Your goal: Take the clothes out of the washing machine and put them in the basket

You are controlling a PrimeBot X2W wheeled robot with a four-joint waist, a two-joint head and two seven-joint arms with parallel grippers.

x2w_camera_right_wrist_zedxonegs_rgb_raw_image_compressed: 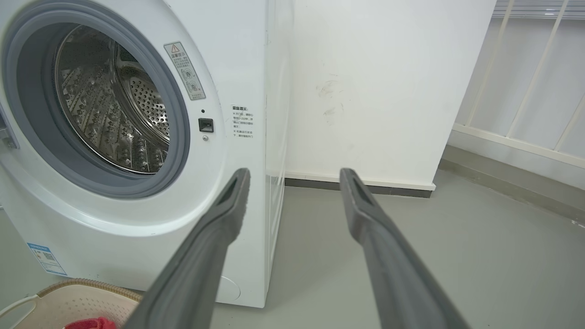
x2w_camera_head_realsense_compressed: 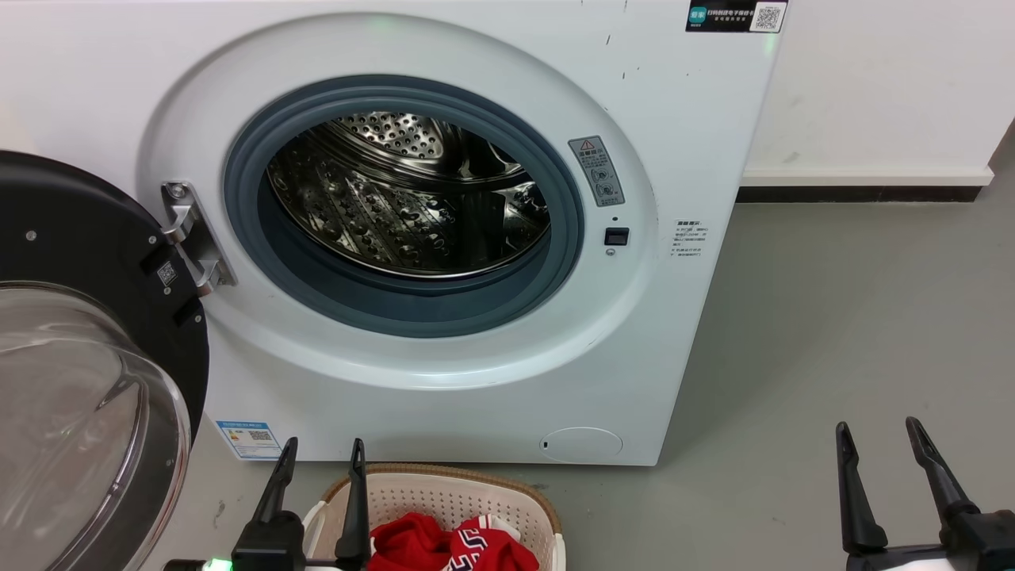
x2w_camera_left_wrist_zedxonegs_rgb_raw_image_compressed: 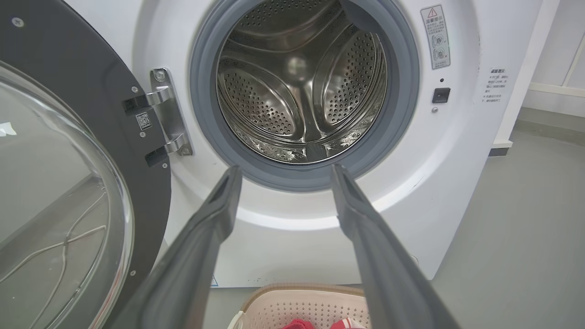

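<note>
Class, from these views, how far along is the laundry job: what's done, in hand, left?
Done: the clothes lie in the basket, and the drum of the washing machine shows no fabric. In hand: nothing; the left gripper and right gripper hang open. Left: apparently nothing.

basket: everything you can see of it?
The basket is cream plastic, perforated walls, brown woven-look rim, pale side handle. It stands upright on the grey floor just before the washing machine, below the porthole. Red clothes lie inside. The open left gripper overlaps its left edge in the head view; contact unclear.
</note>
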